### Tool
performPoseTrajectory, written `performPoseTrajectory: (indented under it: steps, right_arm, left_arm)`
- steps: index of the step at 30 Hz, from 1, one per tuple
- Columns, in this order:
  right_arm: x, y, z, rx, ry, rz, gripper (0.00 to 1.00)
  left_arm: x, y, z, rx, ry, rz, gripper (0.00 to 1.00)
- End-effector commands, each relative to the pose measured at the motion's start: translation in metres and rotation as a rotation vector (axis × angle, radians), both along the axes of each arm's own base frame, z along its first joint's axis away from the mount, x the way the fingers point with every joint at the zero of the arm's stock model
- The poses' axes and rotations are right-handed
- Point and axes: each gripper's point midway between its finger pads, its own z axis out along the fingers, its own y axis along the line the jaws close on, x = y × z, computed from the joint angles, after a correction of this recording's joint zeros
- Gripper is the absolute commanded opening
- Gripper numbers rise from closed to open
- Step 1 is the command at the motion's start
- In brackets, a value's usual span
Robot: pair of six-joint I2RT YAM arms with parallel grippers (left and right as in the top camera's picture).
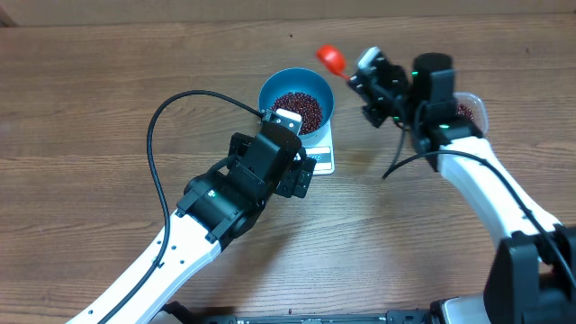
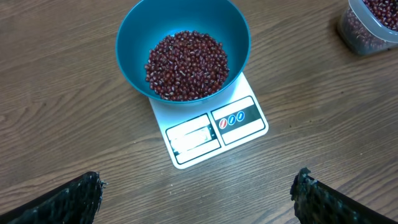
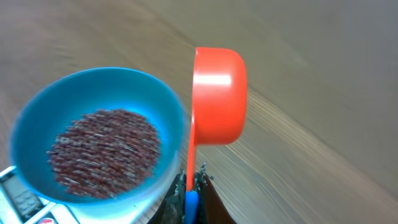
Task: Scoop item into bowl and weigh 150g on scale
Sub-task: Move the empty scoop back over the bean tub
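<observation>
A loose heap of small dark red-brown beans (image 2: 186, 65) is seen in the bottom of the round deep blue plastic bowl (image 2: 239, 37). Beneath the bowl the small flat white rectangular kitchen scale (image 2: 214, 130) is set, its display and buttons left uncovered in front of the bowl; the reading cannot be made out. The small red plastic scoop (image 3: 217, 93) is held just beside the bowl's rim, outside it, with only its rounded back shown; whether beans are carried in it cannot be told. Its handle is pinched by the right claw (image 3: 190, 186), closed tight on it. The left claw (image 2: 198, 186) is spread fully wide, empty, and is hung in front of the bowl above the wooden worktop (image 2: 62, 124), not touching the scale. A clear plastic tub (image 2: 370, 25) of more beans is placed well apart from the bowl, on the right arm's side.

The step in hand is judged to be topping up towards the target weight. Small amounts are advised: the scoop should be brought over the bowl's middle and tipped slowly, the rim and scale should not be touched, and the display should be checked after each pour.
</observation>
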Motion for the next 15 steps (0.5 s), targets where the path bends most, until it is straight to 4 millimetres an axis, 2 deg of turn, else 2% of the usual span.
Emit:
performPoseTrajectory:
  steps: [1,5,9,15]
  right_arm:
    - [0.002,-0.04,0.025,0.036,0.0,-0.153,0.04]
    - [-0.003,-0.078,0.026,0.025,0.034,-0.243,0.04]
    - [-0.01,-0.13,0.007,-0.031,0.121,-0.404,0.04]
    - [-0.035,-0.185,-0.027,-0.148,0.277,-0.605,0.04]
  left_arm:
    - [0.0,0.003,0.002,-0.002,-0.01,0.013,1.0]
    - [0.0,0.003,0.002,-0.001,-0.01,0.013,1.0]
    - [0.0,0.003,0.002,-0.001,-0.01,0.013,0.99]
    - [0.0,0.003,0.002,-0.001,-0.01,0.013,1.0]
